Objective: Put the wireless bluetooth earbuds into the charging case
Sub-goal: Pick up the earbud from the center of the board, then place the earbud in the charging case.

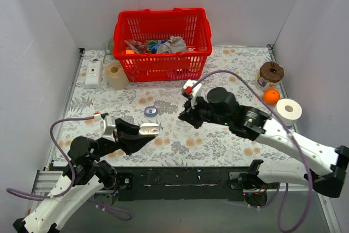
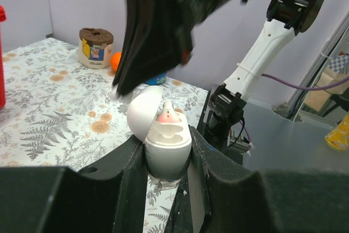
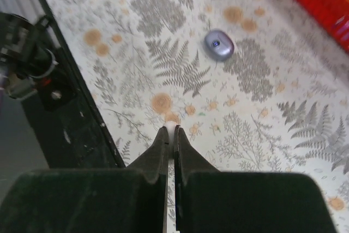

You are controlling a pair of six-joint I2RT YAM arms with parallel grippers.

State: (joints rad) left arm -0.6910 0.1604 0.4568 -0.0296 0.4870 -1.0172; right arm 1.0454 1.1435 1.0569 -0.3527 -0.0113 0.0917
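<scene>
Fern-printed cloth (image 1: 163, 88) covers the table, and your work hangs above its near-left part. Your left gripper (image 2: 166, 159) pinches the white charging case (image 2: 163, 140) by its lower half. The lid is tipped open, one pink-tipped earbud (image 2: 168, 114) is seated, and the socket beside it looks bare. Your right gripper (image 3: 173, 135) hovers close to the right of the case, fingers pressed together. A pale sliver shows at their tips, too small to call a bud. If a bud is there, the risk is an off-centre release: it could glance off the rim or lid and drop to the cloth. Pressing down could also twist the smooth case in its pinch or unseat the first bud. A lavender-blue pebble-shaped plastic case lies farther off, apart from both grippers.
</scene>
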